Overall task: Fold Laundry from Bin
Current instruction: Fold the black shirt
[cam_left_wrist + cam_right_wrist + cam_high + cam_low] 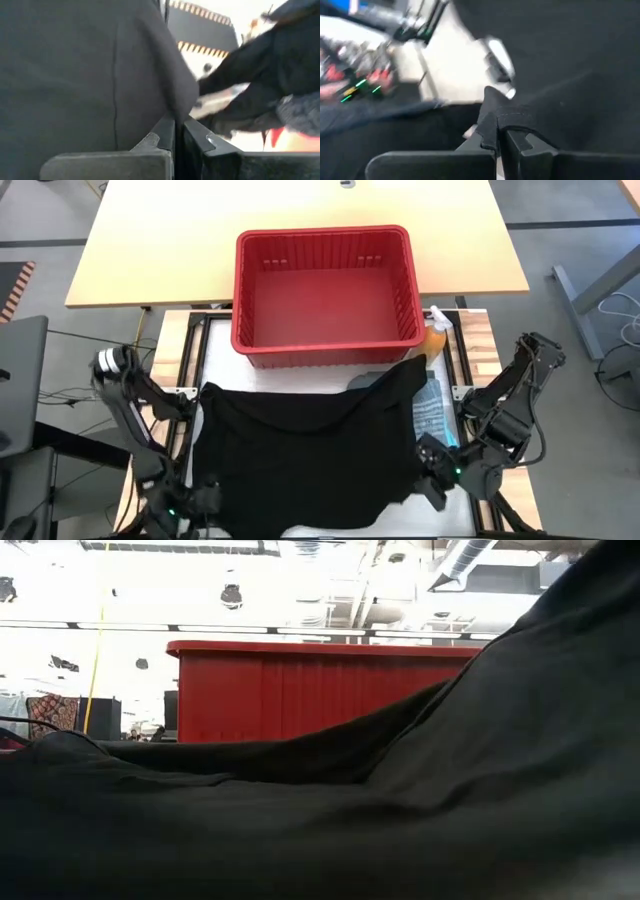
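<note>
A black garment (pixel 300 450) lies spread across the white work surface between my two arms. In the low view it fills the foreground and rises toward the right (pixel 520 720). My left gripper (pixel 200 498) is shut on it at its near left corner, and my right gripper (pixel 432 470) is shut on it at its near right corner. The red bin (pixel 240 290) stands beyond the garment with its floor bare; its wall shows behind the cloth (pixel 300 690). A blue-grey striped cloth (pixel 437 408) lies partly under the garment's right side. My left gripper pinches a bunched fold of the black cloth (pixel 172 112) between its two fingertips, at the garment's near left corner. The cloth hangs over and past the fingers. My right gripper pinches a hemmed edge of the black garment (pixel 509 120) between its fingertips, at the near right corner. From there the cloth runs away toward the table's middle, raised off the surface on this side.
An orange spray bottle (pixel 437 335) stands by the bin's near right corner, just beyond the striped cloth. The wooden table top (pixel 150 250) stretches behind and beside the bin. Metal frame rails (pixel 185 350) flank the work surface on both sides.
</note>
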Robot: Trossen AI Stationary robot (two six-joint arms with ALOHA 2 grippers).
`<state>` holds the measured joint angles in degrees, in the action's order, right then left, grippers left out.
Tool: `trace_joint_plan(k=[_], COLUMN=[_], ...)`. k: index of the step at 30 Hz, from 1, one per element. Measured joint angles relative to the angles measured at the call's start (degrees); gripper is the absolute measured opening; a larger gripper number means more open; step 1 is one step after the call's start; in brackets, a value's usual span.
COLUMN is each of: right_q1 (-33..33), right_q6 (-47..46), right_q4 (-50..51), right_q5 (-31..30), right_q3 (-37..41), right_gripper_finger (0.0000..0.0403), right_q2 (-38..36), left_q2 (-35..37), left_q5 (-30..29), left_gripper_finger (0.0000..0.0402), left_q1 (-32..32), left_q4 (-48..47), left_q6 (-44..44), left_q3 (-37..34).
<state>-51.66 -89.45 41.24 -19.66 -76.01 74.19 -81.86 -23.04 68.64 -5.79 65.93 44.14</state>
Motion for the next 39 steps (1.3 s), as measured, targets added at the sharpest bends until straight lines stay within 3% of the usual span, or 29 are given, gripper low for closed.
trace_joint_plan(k=[6, 10, 12, 18, 24, 33, 39], right_q1=[1.2, 2.1, 2.7, 5.3, 6.1, 9.7, 17.9], right_q6=[-6.1, -8.2, -9.8, -18.0, -23.6, -21.8, -14.1], right_q4=[9.8, 15.9, 19.7, 34.2, 45.7, 48.7, 48.8], right_q5=[-12.8, -24.4, -27.3, -26.6, -26.4, -30.3, -28.9], right_q3=[0.0, 0.0, 0.0, 0.0, 0.0, 0.0, 0.0], right_gripper_finger=[0.0024, 0.0023, 0.0023, 0.0023, 0.0023, 0.0023, 0.0023], right_q2=[-2.7, -5.3, -6.5, -7.6, -8.0, -11.5, -13.7], left_q2=[15.3, 22.7, 25.3, 30.1, 32.4, 34.1, 35.4], left_q5=[-10.8, -15.7, -16.7, -16.5, -16.5, -16.8, -16.5], left_gripper_finger=[0.0000, 0.0000, 0.0000, 0.0000, 0.0000, 0.0000, 0.0000], left_q1=[-0.7, -2.5, -3.4, -6.8, -9.0, -10.9, -12.8], left_q4=[-11.6, -28.0, -35.4, -51.2, -59.0, -67.9, -69.8], left_q6=[-4.3, 4.4, 8.3, 13.6, 13.3, 13.3, 14.2], left_q3=[0.1, 0.1, 0.1, 0.0, 0.0, -1.5, -5.4])
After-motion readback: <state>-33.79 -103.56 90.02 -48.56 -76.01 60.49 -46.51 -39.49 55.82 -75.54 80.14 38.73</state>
